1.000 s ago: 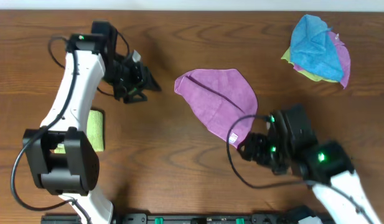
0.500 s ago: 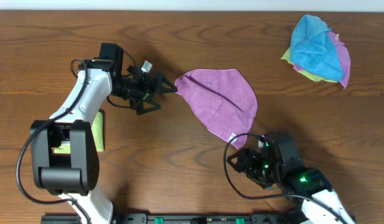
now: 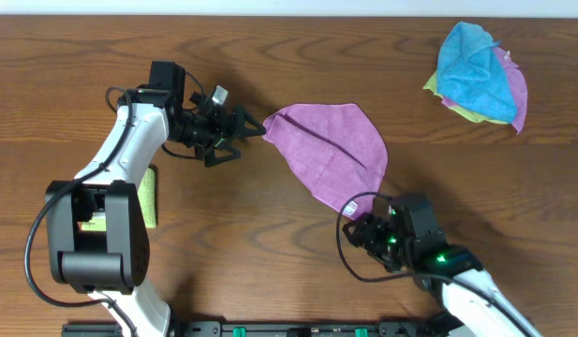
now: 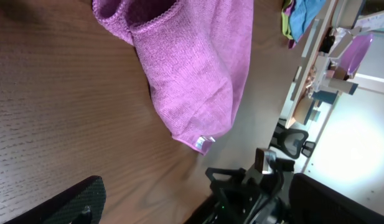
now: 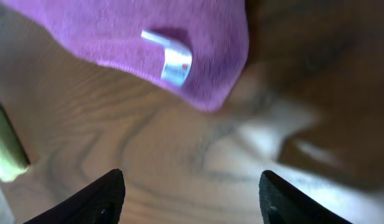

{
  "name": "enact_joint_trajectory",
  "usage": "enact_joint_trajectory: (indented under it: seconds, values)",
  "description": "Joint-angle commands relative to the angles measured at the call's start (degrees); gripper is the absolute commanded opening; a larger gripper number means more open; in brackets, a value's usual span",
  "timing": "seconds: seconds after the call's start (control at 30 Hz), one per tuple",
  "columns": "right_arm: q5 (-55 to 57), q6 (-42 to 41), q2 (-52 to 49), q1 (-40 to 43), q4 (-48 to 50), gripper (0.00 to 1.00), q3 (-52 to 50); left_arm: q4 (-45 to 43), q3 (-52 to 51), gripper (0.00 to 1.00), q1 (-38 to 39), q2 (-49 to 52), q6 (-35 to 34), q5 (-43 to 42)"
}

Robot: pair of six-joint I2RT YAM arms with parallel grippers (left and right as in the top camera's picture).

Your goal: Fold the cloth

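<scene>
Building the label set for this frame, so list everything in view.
magenta cloth: 1, magenta-purple, table centre, one edge lapped over
tag: 1, white, on the magenta cloth's near corner
blue cloth: 1, bright blue, top of the heap at far right
lime cloth: 1, lime-green, edge showing under the blue cloth
purple cloth: 1, pale purple, under the blue cloth, right side
folded cloth: 1, lime-green, left side, partly behind the left arm
table: 1, dark brown wood
left tool: 1, black, open, just left of the magenta cloth's far corner
right tool: 1, black, open, by the tag corner, holding nothing
</scene>
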State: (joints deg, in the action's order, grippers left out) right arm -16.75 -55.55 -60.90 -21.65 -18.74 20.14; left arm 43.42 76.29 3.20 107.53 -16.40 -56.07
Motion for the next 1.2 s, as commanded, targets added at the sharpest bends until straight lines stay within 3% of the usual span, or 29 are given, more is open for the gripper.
enact_joint_trajectory:
  seconds: [0.0, 0.23, 0.43, 0.5, 0.7, 1.17]
  values:
    - [2.5, -0.8, -3.9, 0.3, 2.8, 0.7, -0.4, -0.3, 0.0, 0.95, -0.1, 0.2, 1.2, 0.8]
    - [3.2, -0.8, -13.2, 0.3, 12.8, 0.68, -0.4, -0.7, -0.1, 0.95, -0.1, 0.2, 1.8, 2.7]
    - [5.3, -0.8, -16.3, 0.3, 15.1, 0.63, -0.4, -1.4, -0.1, 0.95, 0.4, 1.3, 3.0, 3.2]
    - [6.3, -0.6, -16.5, 0.3, 14.9, 0.51, -0.4, -2.4, -0.1, 0.95, 1.0, 2.6, 3.0, 3.1]
    - [7.6, -0.5, -16.5, 0.3, 14.9, 0.02, -0.4, -4.4, -0.1, 0.95, 2.8, 8.2, 2.9, 3.1]
    - [5.7, -0.6, -16.5, 0.3, 14.7, 0.01, -0.4, -23.9, -0.1, 0.98, 7.9, 12.9, -2.7, 3.4]
